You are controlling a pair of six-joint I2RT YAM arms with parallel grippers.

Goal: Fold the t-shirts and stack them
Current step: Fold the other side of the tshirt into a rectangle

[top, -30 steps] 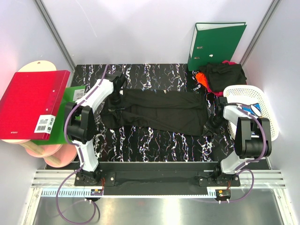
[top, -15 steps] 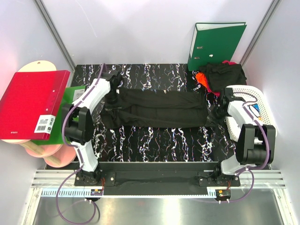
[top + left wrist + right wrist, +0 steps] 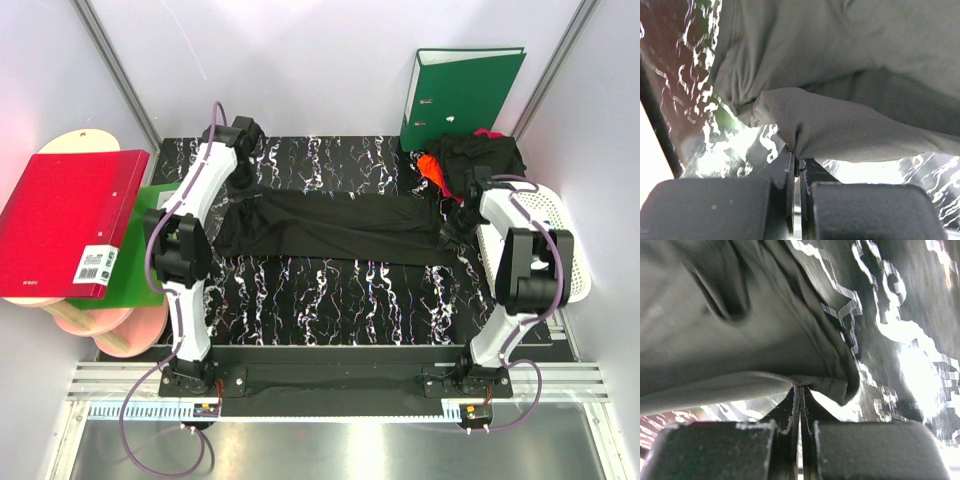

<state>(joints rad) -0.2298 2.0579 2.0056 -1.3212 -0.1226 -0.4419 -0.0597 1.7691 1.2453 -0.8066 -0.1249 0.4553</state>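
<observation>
I see one plain black cloth t-shirt (image 3: 330, 228) stretched over the black marbled tabletop (image 3: 330, 290); my left hand (image 3: 799, 164) and right hand (image 3: 801, 391), two together, each pinch one end firmly.

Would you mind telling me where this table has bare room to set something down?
The widest bare patch of the black marbled table lies between the stretched plain black cloth t-shirt and the near edge. A narrower strip runs behind it. The far right corner is crowded: heaped dark t-shirts, green ring binder, white lattice basket.
</observation>
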